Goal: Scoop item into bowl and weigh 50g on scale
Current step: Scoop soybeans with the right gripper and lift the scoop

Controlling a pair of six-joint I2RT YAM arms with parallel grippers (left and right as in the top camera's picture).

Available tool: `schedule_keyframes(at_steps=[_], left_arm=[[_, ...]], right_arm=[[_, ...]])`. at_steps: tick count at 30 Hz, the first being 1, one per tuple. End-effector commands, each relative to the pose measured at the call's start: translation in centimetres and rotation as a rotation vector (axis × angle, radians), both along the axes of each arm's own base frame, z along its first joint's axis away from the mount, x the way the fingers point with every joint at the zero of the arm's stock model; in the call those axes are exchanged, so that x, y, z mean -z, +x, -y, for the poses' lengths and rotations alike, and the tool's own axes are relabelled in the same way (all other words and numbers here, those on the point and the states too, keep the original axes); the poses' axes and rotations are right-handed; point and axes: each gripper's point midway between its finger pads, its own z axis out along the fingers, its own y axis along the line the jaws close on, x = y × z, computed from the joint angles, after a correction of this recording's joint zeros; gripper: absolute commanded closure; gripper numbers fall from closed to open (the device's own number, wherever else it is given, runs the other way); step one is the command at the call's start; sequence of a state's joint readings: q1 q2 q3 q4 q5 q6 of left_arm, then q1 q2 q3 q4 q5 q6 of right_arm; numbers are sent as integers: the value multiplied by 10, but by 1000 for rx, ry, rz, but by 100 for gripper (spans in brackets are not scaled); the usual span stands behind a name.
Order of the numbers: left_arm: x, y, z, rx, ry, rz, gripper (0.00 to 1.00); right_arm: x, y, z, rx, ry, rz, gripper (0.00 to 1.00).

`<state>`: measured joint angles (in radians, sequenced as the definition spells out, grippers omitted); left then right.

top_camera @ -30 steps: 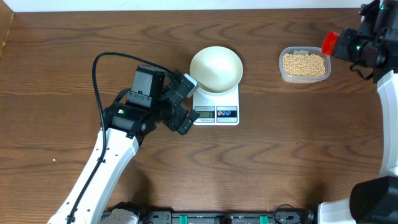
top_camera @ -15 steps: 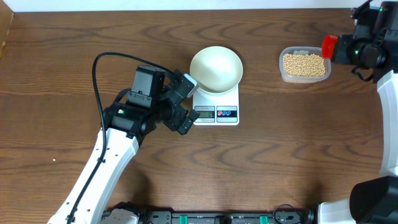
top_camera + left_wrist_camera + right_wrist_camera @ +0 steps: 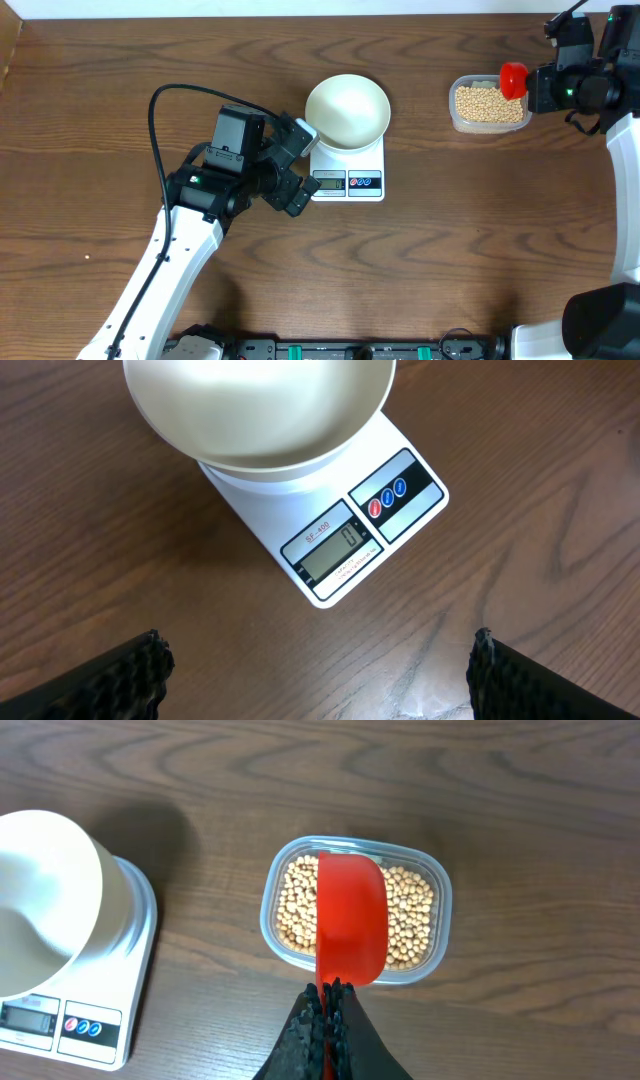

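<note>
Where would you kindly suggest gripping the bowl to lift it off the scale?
Probably the bowl's rim on its left side, coming from above with the left hand, one finger inside and one outside. The bowl sits upright and open on the scale, and its flared wall looks too wide to span.

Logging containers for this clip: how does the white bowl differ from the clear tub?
The bowl is round, opaque white and empty; the tub is rounded-rectangular, clear and holds beans. The bowl sits on the scale; the tub sits on the table. Both are open-topped.
</note>
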<state>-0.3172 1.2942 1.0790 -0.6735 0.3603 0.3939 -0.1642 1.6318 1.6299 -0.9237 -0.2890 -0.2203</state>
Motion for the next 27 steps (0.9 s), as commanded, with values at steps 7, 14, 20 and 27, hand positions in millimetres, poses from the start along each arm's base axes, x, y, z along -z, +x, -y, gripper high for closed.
schedule_keyframes(at_steps=[7,14,20,27], left_arm=[[-2,1,0,7,6,12,4],[-2,1,0,7,6,12,4],[-8,9,2,8,-7,52,4],[-8,11,1,1,1,59,4]], right_arm=[[-6,2,-2,-44,-6,20,99],[-5,1,-2,-44,-4,14,99],[-5,1,-3,-48,2,13,99],[-4,-1,-4,-48,4,3,99]])
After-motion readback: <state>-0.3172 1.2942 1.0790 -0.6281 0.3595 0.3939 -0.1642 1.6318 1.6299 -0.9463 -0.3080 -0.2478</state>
